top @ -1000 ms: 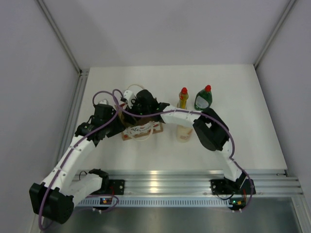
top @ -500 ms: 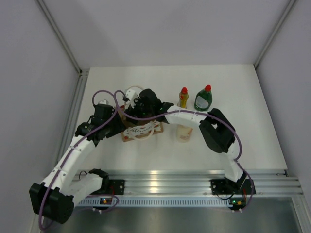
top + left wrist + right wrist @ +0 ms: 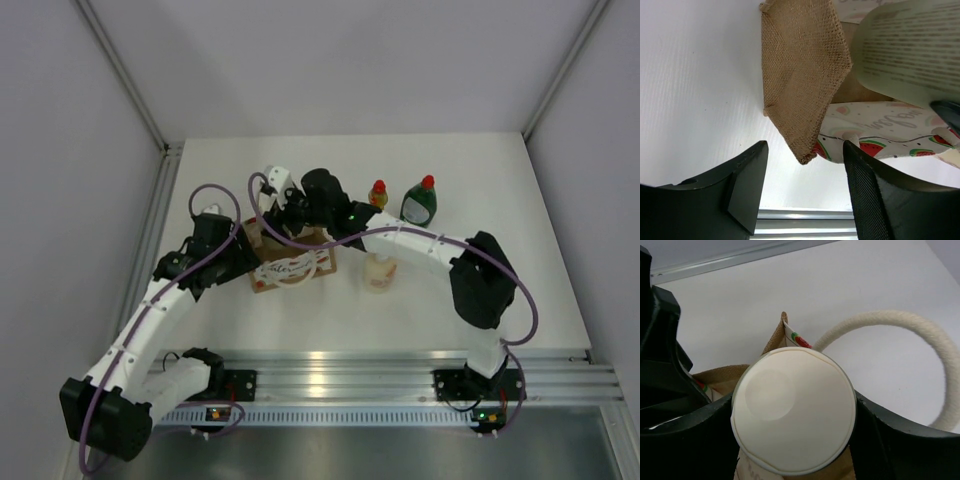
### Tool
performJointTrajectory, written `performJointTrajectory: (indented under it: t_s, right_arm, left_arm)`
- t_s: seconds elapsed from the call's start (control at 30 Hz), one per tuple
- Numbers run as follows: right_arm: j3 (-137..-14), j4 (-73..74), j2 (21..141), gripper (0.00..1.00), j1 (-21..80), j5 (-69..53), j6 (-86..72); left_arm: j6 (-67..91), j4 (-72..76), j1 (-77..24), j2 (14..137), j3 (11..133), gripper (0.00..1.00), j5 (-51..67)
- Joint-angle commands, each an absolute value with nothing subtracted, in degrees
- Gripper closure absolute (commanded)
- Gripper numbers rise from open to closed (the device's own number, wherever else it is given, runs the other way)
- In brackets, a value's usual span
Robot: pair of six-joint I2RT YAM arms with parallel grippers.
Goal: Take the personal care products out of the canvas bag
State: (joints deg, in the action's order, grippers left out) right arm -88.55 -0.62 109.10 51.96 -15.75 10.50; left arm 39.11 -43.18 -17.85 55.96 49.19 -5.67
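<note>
Right hand (image 3: 793, 415): fingers pinching grey bottle (image 3: 910, 50) at white cap (image 3: 790, 400). Bottle upright, long axis vertical, cap pointing up toward wrist camera. Position: at open mouth of bag (image 3: 290, 258); whether base is clear of bag cannot be told. Cream handle (image 3: 900, 335) loops just beside cap.

Left hand (image 3: 805, 185): fingers spread, bag's burlap corner between them, not clamped.

Right of bag on worktop (image 3: 500, 180): pump bottle (image 3: 379, 272) near; yellow bottle (image 3: 377, 197) and green bottle (image 3: 418, 203) further back, side by side, red caps up.
</note>
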Motion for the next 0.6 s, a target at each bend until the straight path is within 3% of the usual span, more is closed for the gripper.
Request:
performJointTrajectory:
  t_s: [0.0, 0.37, 0.57]
  right_arm:
    - [-90.1, -6.2, 99.9, 1.00, 52.0, -14.9, 11.3]
    - [-87.1, -3.4, 89.9, 1.00, 51.3, -9.2, 10.7]
    - [-86.3, -0.3, 85.3, 1.00, 50.5, -4.7, 10.4]
  left_arm:
    - [39.2, -43.0, -18.0, 54.9, 52.9, 0.33, -6.9]
    - [39.1, -42.9, -17.9, 54.9, 60.2, 0.10, -7.7]
    - [37.5, -43.1, -18.0, 53.9, 63.5, 0.05, -8.8]
